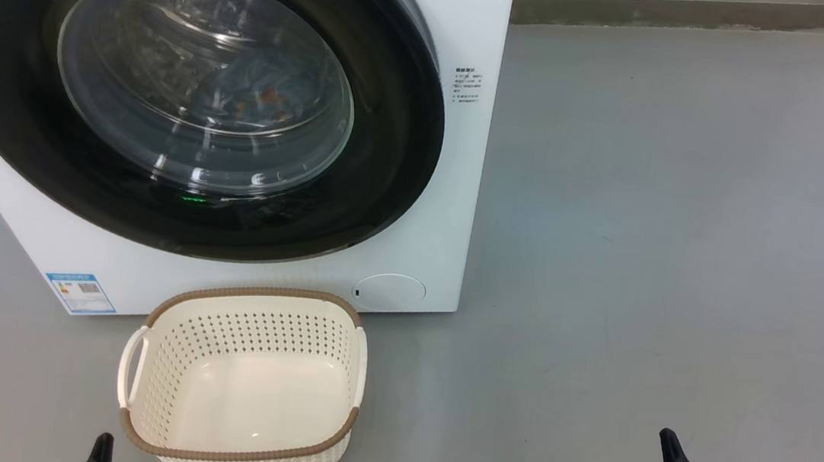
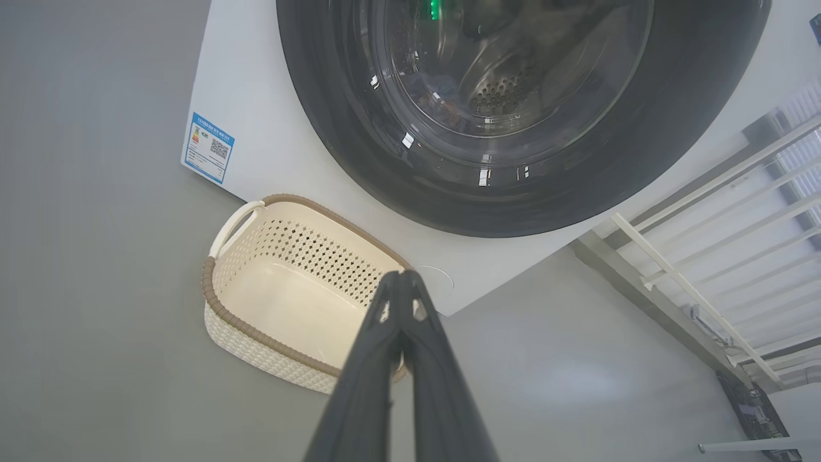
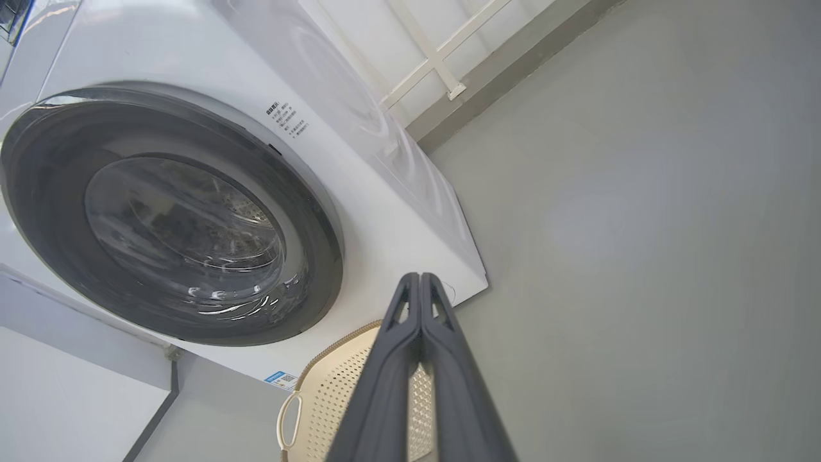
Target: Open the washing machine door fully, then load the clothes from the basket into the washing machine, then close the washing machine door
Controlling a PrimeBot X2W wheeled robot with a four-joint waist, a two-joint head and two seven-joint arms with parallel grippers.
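Note:
The washing machine (image 1: 452, 212) stands at the upper left with its round black-rimmed door (image 1: 390, 152) flush against its front. Through the door glass I see the clothes (image 1: 269, 97), light blue with orange figures, lying inside the drum. The cream basket (image 1: 243, 382) sits on the floor in front of the machine with nothing in it. My left gripper (image 2: 403, 274) is shut and bare, hovering near the basket (image 2: 282, 301); its tip (image 1: 102, 447) pokes up at the bottom left. My right gripper (image 3: 420, 277) is shut and bare, off to the right (image 1: 667, 440) over the floor.
Grey floor (image 1: 647, 248) stretches to the right of the machine up to a dark skirting along the back wall. A white railing (image 2: 705, 256) runs beside the machine. A blue label (image 1: 80, 293) and a round flap (image 1: 390, 292) sit low on the machine's front.

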